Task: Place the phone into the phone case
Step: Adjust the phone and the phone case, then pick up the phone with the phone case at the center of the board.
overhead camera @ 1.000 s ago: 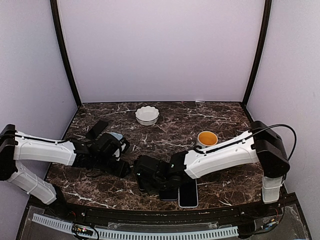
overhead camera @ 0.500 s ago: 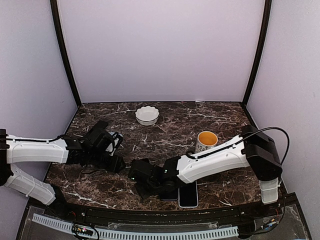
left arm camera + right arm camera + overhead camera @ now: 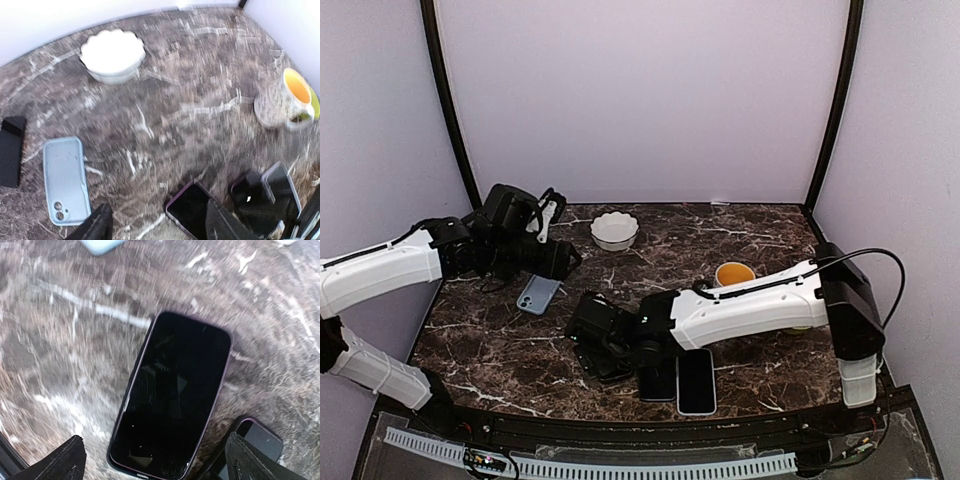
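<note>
Right fingers (image 3: 70, 461): they are standing spread wide, one on each side of the phone (image 3: 172, 395), and are pinching nothing. A moment ago I was seeing them pressed together low over this same spot.
Left fingers (image 3: 99, 226): they are also standing apart and empty. The left arm is now raised toward the far left, where before it was crouching low near the middle of the surface (image 3: 770, 235).
Phone case (image 3: 65, 177): with the left arm gone from above it, the case is lying uncovered on the left side, well apart from the phone.
Meaning for the task: I am judging that only the left arm is backing off, while the right is about to grip the phone. The phone is not sitting in the pale blue case, so the insertion is still waiting for me.
Phone, place: it is lying flat, screen up, toward the near edge and under the right wrist. A second phone (image 3: 255, 436) is just beside one of its corners.
Phone, look: a dark glossy screen is showing faint reflections, the corners are rounded, and a thin purple rim is running all around. I cannot tell whether this rim is the phone's own frame or a slim cover.
Case, look: pale blue and rounded, with camera holes at one end. I cannot tell which face is lying up.
</note>
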Action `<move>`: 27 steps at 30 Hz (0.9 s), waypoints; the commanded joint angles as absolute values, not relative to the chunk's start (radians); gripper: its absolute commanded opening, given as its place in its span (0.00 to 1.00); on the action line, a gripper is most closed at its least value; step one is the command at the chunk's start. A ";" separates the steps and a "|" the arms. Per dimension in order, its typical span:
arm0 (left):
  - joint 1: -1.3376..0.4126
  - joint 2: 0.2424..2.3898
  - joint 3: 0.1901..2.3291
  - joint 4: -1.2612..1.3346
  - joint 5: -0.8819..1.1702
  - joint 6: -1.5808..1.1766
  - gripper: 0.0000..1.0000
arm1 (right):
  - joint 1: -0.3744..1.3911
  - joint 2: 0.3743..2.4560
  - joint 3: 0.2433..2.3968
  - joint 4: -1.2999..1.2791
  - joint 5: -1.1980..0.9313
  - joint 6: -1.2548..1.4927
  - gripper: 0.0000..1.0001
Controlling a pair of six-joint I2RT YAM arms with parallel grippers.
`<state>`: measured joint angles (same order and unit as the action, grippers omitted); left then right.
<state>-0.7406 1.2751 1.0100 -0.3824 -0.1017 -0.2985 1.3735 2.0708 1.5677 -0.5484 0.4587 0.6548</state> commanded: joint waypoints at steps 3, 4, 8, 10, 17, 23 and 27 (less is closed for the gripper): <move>-0.696 1.281 1.100 -0.347 -0.217 -0.197 0.69 | 1.338 2.126 1.655 -0.614 0.483 0.740 0.98; -0.691 1.278 1.092 -0.333 -0.227 -0.191 0.69 | 1.336 2.140 1.665 -0.622 0.478 0.755 0.98; -0.681 1.252 1.027 -0.299 -0.232 -0.180 0.69 | 1.333 2.193 1.696 -0.641 0.458 0.782 0.99; -0.679 1.241 1.022 -0.296 -0.238 -0.157 0.69 | 1.330 2.218 1.709 -0.638 0.436 0.780 0.99; -0.679 1.206 1.006 -0.284 -0.280 -0.119 0.70 | 1.326 2.318 1.775 -0.716 0.405 0.783 0.98; -0.679 1.211 1.008 -0.289 -0.273 -0.115 0.70 | 1.332 2.314 1.746 -0.715 0.387 0.791 0.84; -0.679 1.217 1.008 -0.290 -0.266 -0.115 0.70 | 1.333 2.299 1.718 -0.701 0.380 0.795 0.77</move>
